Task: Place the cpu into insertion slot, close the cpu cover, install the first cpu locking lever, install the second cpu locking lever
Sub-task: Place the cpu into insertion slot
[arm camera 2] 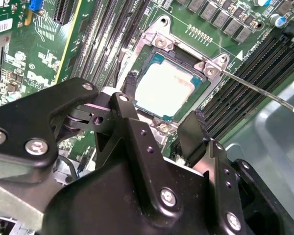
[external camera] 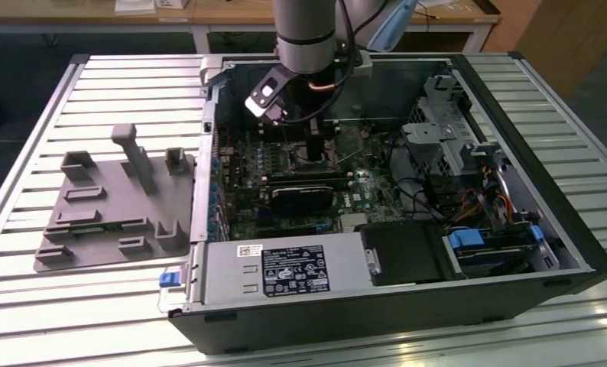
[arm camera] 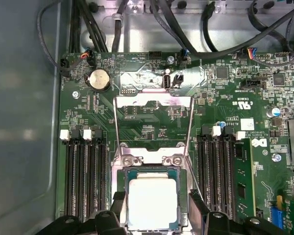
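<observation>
The cpu (arm camera: 153, 203) lies flat in the insertion slot (arm camera: 182, 198), its silver top showing in both wrist views (arm camera 2: 164, 90). My gripper (arm camera: 157, 215) hovers right over it, open, with one black finger (arm camera: 116, 210) on each side of the chip and a gap between each finger and the chip. The cpu cover (arm camera: 153, 102) stands raised on its hinge beyond the slot. A thin locking lever (arm camera 2: 257, 90) sticks out free from the slot's corner. In the exterior view the gripper (external camera: 314, 149) reaches down into the open computer case (external camera: 548, 252).
Long black memory slots (arm camera: 85, 181) run along both sides of the socket. An upright memory module (external camera: 301, 195) sits close to the gripper, with cables (external camera: 426, 199) and drive bays (external camera: 487, 245) to the exterior view's right. A grey fixture plate (external camera: 110, 222) lies outside the case.
</observation>
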Controlling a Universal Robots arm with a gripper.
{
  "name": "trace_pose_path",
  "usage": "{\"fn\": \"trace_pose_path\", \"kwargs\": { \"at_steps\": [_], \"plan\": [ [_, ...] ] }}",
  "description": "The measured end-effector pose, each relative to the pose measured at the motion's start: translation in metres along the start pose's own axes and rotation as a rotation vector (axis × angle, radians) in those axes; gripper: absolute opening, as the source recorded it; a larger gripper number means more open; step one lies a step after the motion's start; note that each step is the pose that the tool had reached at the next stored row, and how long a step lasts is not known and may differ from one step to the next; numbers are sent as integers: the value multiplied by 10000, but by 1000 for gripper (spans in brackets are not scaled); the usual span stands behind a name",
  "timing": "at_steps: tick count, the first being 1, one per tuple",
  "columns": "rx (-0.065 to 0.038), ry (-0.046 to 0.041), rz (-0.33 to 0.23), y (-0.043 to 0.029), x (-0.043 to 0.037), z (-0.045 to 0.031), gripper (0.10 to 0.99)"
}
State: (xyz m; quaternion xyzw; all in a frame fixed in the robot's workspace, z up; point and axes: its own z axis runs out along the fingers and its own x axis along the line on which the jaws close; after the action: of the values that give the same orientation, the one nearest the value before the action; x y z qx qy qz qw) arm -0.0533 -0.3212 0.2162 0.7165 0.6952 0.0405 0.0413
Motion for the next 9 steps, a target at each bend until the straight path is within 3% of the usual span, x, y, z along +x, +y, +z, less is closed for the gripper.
{"fn": "trace_pose_path", "kwargs": {
  "at_steps": [3,9],
  "plan": [
    [-9,-8,0,-1,1,-7,612],
    [-27,-149,-17,-3,0,-40,612]
  ]
}}
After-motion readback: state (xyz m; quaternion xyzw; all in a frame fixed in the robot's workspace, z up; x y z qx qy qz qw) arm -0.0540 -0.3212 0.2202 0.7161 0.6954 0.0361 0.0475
